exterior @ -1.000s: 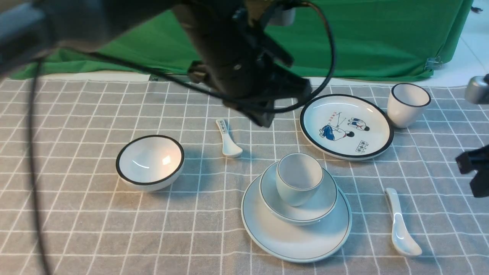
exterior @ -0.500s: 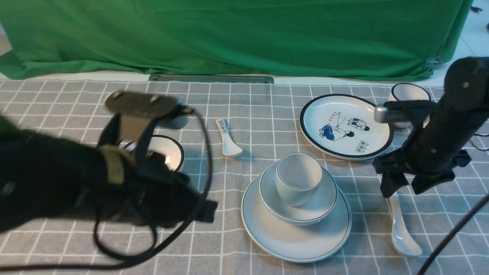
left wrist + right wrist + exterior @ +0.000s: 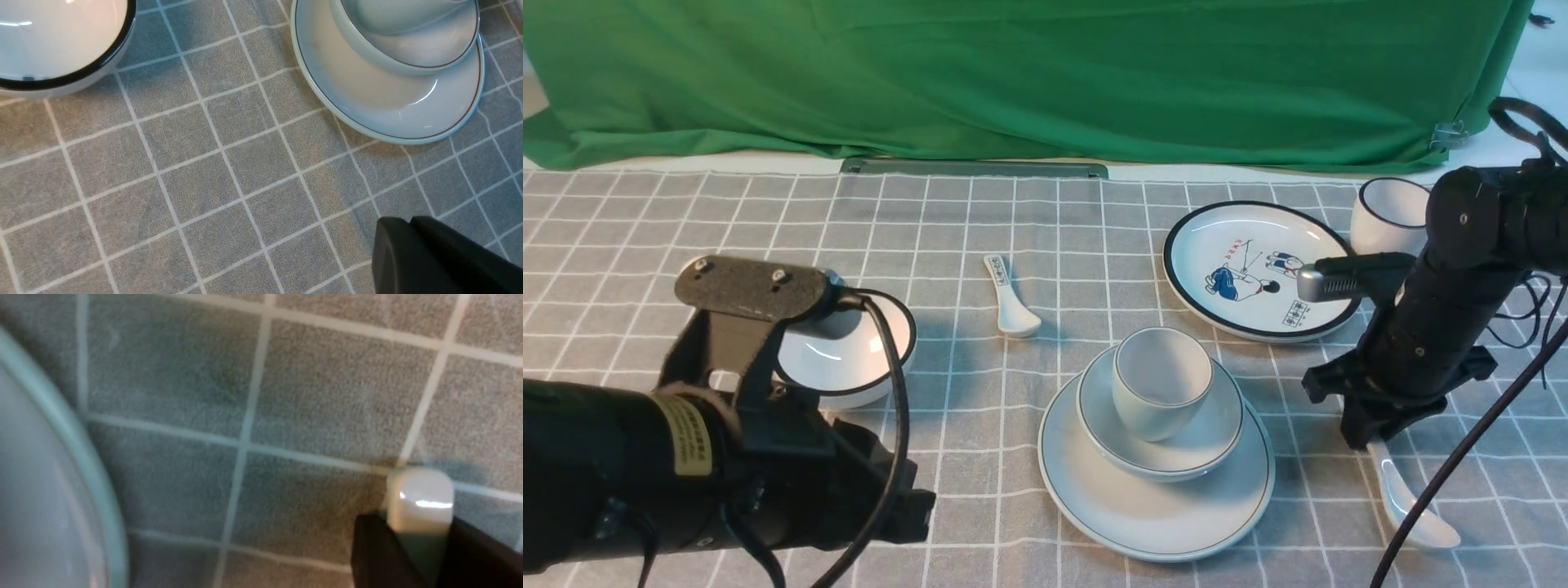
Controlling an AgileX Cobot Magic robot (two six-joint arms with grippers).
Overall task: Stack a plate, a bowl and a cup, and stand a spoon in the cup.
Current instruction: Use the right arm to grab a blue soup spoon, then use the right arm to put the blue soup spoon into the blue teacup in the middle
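The cup (image 3: 1162,380) stands in the bowl (image 3: 1201,437), which sits on the plate (image 3: 1143,510) at the middle front of the checked cloth. To the right of that stack the spoon (image 3: 1417,510) lies on the cloth. My right gripper (image 3: 1364,433) is down on its handle. In the right wrist view the handle end (image 3: 420,498) sticks out between the two black fingers, and my right gripper (image 3: 419,528) is shut on it. My left gripper (image 3: 410,222) hovers well above the cloth at the front left, shut and empty, with the plate (image 3: 367,110) and bowl (image 3: 408,53) beyond it.
A black-rimmed bowl (image 3: 882,327) sits behind my left arm. A small printed spoon (image 3: 1011,298) lies left of centre. A cartoon plate (image 3: 1217,237) and a black-rimmed cup (image 3: 1384,216) stand at the back right, close to my right arm. Green cloth hangs behind.
My left arm swung from over the middle down to the front left. My right arm came in from the right, dropped onto the spoon handle and closed on it; the spoon's scoop end shifted slightly right.
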